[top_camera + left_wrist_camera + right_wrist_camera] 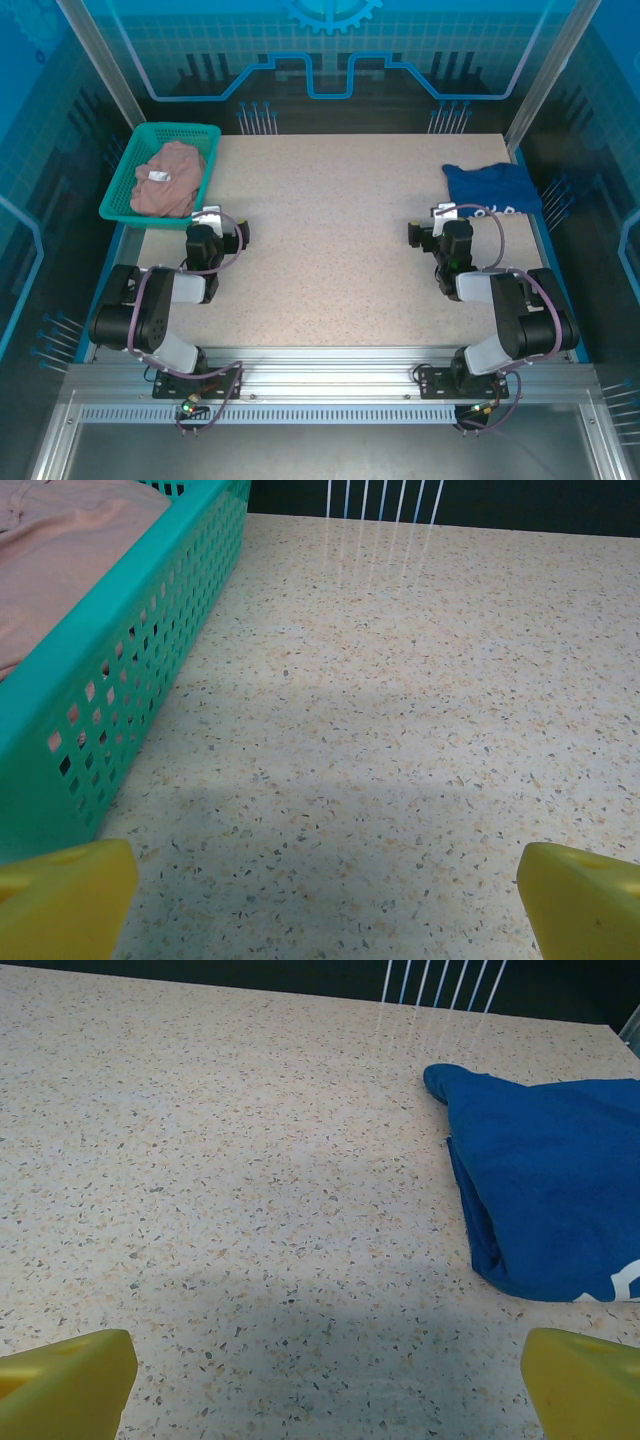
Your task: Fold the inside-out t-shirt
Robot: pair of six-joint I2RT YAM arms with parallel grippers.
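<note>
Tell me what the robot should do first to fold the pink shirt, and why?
Probably the left arm should reach into the basket and pinch the shirt to lift it out. The shirt lies bunched in the basket, where it cannot be spread. The left jaws stand open right beside the basket, and the table has bare room.

Speckled beige table — blue glowing panel walls behind.

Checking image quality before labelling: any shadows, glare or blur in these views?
Top external: even light, sharp, no glare on the table. Left wrist: soft shadow across the near table, white streaks reflected at its far edge. Right wrist: the same shadow and streaks.
</note>
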